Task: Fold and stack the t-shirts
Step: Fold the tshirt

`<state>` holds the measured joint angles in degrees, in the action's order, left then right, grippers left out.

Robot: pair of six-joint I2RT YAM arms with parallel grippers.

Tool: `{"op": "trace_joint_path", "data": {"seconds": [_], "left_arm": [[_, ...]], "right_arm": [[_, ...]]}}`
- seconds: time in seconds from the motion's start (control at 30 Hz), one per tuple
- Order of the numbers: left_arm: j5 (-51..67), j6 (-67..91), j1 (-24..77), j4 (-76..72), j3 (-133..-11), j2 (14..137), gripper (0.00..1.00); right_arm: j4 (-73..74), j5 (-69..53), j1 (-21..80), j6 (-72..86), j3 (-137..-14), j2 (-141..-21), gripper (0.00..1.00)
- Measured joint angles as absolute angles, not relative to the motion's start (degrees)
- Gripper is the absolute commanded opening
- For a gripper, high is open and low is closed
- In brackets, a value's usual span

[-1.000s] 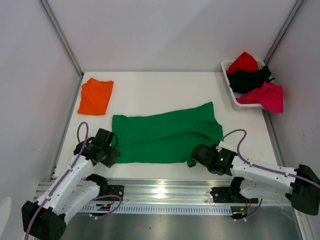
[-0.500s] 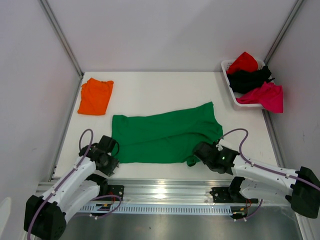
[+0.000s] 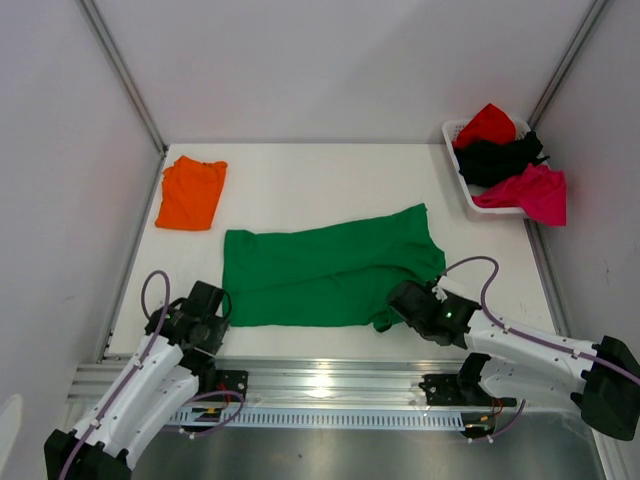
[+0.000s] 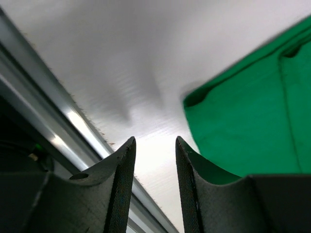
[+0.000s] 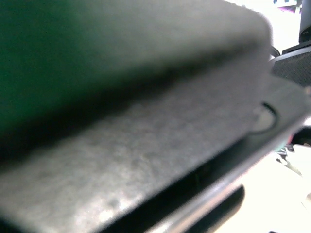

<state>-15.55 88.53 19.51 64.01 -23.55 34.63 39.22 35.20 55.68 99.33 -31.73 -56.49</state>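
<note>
Barely legible: blurred green t-shirt.

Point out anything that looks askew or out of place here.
The green shirt lies crooked on the table, its near right corner bunched in the shut right gripper. The magenta shirt spills over the basket rim.

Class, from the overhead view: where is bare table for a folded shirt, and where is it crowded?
Largest: the back strip between the orange t-shirt and the basket, beyond the green t-shirt. Smaller: the right side, between that shirt and the table edge. Crowded: the near edge, where the left gripper and right gripper sit at the green t-shirt's corners.
</note>
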Motion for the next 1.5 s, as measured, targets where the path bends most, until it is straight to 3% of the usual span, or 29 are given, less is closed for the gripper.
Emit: {"op": "trace_joint_path", "data": {"seconds": [0.33, 0.87, 1.5], "left_arm": [[-17.5, 89.1, 19.5, 64.9, -23.8, 41.5, 0.42], [-18.9, 89.1, 19.5, 54.8, -21.1, 41.6, 0.42], [-19.2, 90.0, 19.5, 51.6, -17.8, 33.9, 0.42]], "right_arm": [[37.8, 34.0, 54.7, 97.5, -31.7, -56.6, 0.00], [37.3, 32.9, 52.2, 94.8, -31.7, -56.0, 0.00], [35.4, 30.7, 51.7, 92.8, -31.7, -59.5, 0.00]]}}
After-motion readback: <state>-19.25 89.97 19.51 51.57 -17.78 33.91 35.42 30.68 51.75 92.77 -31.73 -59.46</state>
